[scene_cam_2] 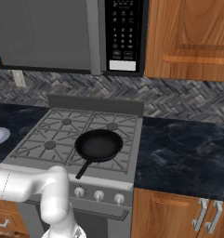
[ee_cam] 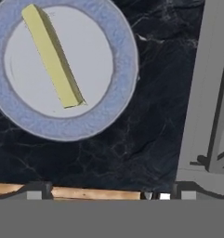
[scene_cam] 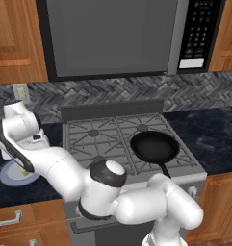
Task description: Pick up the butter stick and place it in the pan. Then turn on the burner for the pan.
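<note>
plate point(ee_cam: 118, 93) cut off at frame edge

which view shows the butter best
The hand view: the butter lies in full on the plate, seen from above. The left base view catches just part of the plate beside the arm, with just a bit of the butter to make out.

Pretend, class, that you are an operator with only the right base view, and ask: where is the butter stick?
Observer: In the hand view, the butter stick lies flat on a blue-rimmed plate.
Operator: Where does that plate sit?
Observer: In the left base view, it sits on the dark counter, left of the stove.
Operator: Does the gripper hold the butter?
Observer: No. The gripper is open, and its fingertips are apart from the butter.
</note>
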### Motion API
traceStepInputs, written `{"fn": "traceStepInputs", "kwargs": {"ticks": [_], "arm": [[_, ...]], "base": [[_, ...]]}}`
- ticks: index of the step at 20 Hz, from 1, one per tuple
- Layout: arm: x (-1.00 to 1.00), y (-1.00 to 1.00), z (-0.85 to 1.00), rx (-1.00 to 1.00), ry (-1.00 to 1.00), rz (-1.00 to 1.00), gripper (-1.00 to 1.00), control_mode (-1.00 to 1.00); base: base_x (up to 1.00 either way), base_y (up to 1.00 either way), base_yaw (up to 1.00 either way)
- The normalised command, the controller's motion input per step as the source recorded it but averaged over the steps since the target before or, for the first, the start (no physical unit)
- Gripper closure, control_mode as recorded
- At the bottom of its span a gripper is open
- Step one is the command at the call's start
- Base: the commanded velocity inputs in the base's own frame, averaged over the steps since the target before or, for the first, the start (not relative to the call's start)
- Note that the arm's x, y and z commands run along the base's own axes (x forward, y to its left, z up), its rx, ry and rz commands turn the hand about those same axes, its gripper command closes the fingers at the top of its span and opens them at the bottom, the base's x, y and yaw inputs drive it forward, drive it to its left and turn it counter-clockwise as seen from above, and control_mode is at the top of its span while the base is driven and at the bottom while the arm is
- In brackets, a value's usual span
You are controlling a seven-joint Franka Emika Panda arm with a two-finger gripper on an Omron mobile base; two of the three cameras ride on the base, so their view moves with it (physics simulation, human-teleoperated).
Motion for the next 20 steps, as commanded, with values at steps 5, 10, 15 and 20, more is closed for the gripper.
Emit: {"fn": "traceStepInputs", "kwargs": {"ticks": [5,10,15,20], "arm": [[0.18,0.00,-0.24,0.00,-0.09,0.00,-1.00,-1.00],[0.08,0.00,-0.22,0.02,-0.23,0.05,-1.00,-1.00],[0.16,0.00,-0.18,0.13,-0.07,0.04,-1.00,-1.00],[0.21,0.00,-0.12,0.18,0.00,0.05,-1.00,-1.00]], "base": [[0.00,0.00,0.00],[0.00,0.00,0.00],[0.00,0.00,0.00],[0.00,0.00,0.00]]}}
